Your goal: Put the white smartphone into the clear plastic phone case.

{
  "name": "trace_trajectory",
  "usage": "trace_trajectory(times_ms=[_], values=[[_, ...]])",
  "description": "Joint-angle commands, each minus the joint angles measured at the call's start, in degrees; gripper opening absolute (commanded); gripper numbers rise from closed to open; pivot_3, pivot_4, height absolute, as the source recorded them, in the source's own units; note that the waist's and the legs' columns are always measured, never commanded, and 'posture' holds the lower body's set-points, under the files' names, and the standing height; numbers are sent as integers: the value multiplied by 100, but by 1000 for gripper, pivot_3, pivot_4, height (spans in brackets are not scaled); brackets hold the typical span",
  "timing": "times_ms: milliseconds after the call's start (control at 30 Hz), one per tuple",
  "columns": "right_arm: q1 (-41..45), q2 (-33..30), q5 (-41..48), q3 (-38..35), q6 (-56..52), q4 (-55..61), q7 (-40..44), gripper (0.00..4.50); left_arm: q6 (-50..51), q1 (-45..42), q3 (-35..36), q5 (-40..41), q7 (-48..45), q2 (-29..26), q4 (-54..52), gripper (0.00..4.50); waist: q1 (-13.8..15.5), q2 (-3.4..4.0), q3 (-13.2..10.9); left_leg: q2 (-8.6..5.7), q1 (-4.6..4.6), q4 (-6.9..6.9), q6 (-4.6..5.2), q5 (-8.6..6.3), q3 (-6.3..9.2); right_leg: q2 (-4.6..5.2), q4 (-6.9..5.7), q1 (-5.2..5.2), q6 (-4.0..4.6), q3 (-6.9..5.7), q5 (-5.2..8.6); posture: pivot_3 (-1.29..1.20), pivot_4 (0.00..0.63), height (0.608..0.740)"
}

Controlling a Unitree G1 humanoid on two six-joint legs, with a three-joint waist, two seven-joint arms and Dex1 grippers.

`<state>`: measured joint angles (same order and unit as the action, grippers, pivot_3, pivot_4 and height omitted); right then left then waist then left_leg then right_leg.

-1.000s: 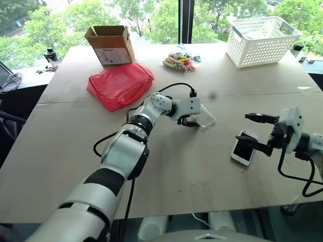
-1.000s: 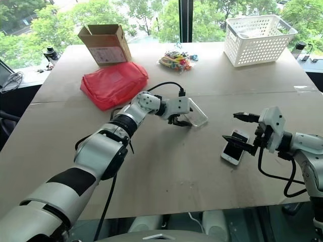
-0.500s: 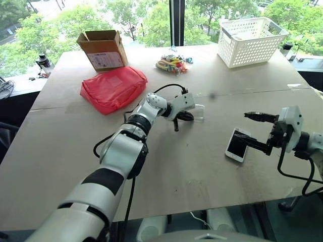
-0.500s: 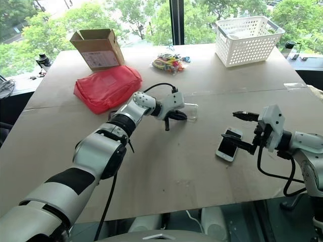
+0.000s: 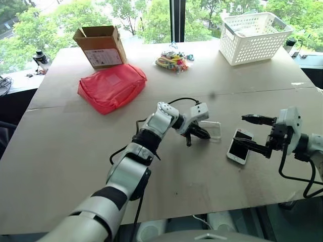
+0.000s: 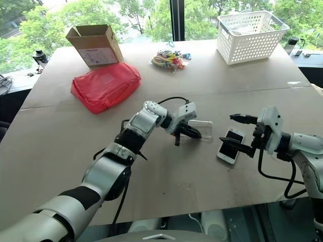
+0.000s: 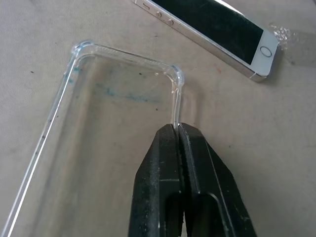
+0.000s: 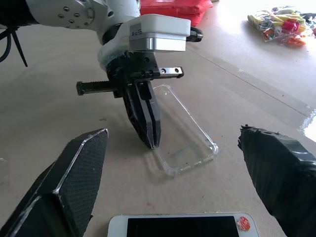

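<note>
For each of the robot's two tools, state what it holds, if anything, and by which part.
The left tool is shut on the clear plastic phone case, pinching its thin raised side edge near a corner. The right tool is open and holds nothing; the white smartphone lies on the table.

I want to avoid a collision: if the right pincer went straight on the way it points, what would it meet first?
Probably the left pincer, just ahead with the clear plastic phone case; the white smartphone lies below the open right pincer's fingers, out of the way. Height is unclear.

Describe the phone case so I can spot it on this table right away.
On the table, look at its near right part, between the two grippers. The case lies flat just left of the phone, its edge pinched in the shut left gripper. It is see-through, with raised rounded corners, while the phone is white with a black screen.
</note>
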<state>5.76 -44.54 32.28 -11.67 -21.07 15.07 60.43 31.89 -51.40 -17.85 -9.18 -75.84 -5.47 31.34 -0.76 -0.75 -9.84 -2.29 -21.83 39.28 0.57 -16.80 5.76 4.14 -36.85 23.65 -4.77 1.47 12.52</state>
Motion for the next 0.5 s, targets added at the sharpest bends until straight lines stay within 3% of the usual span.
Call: trace_trajectory(times_ms=[33, 67, 100, 167, 300, 333, 400, 433, 500], values=[[5, -62, -86, -107, 97, 98, -88, 4500, 823, 299, -159, -5, 660, 119, -818, 43, 18, 0, 0, 0, 0, 1, 0, 0, -1, 0, 0, -1, 0, -1, 0, 0, 150, 740], [-17, -65, -173, -99, 118, 79, -147, 4500, 867, 361, -180, 8, 812, 120, -927, 43, 26, 0, 0, -1, 0, 1, 0, 0, 1, 1, 0, -1, 0, -1, 0, 0, 150, 740], [-39, -62, -255, -89, 126, 64, -218, 4500, 893, 419, -217, 34, 908, 102, -1031, 582, 35, 0, 0, -1, 1, 2, -1, 1, 5, 2, 0, -2, 0, -1, 0, 0, 150, 740], [-79, -51, -331, -99, 29, 64, -359, 4500, 979, 485, -171, 112, 1156, 126, -1210, 979, 40, 0, 0, -2, 0, 6, -3, 2, 6, 2, 0, -2, 0, -1, 0, 0, 150, 740], [-174, 45, -565, -53, -375, 396, -1031, 4500, 1494, 489, 116, 543, 1451, 212, -1744, 3021, 19, 0, 0, -2, 3, 5, -25, 14, 12, 3, -1, -1, 1, 6, -1, 0, 150, 740], [-220, 110, -578, -56, -442, 513, -1188, 4500, 1662, 489, 161, 663, 1469, 201, -1909, 3271, 4, 1, 0, -1, 3, 4, -25, 14, 14, 3, -2, -1, 1, 6, -1, 0, 150, 740], [-286, 327, -633, -71, -533, 728, -1614, 4500, 1810, 475, 236, 875, 1530, 144, -2228, 4200, -10, 1, -1, 1, 4, 1, -26, 15, 18, 0, -2, 1, 1, 6, -1, 0, 150, 740], [-295, 557, -826, -42, -528, 840, -2054, 4500, 1830, 446, 309, 989, 1585, 113, -2405, 4471, -10, 2, -1, 2, 3, -3, -27, 15, 21, 0, -2, 4, 2, 7, -1, 0, 150, 740], [-374, 928, -1019, 82, -857, 1140, -2734, 4500, 1704, 368, 438, 1113, 1716, -7, -2688, 4471, 0, 2, 0, 3, 2, -4, -29, 16, 19, 0, -2, 6, 2, 10, -1, 0, 150, 740]])
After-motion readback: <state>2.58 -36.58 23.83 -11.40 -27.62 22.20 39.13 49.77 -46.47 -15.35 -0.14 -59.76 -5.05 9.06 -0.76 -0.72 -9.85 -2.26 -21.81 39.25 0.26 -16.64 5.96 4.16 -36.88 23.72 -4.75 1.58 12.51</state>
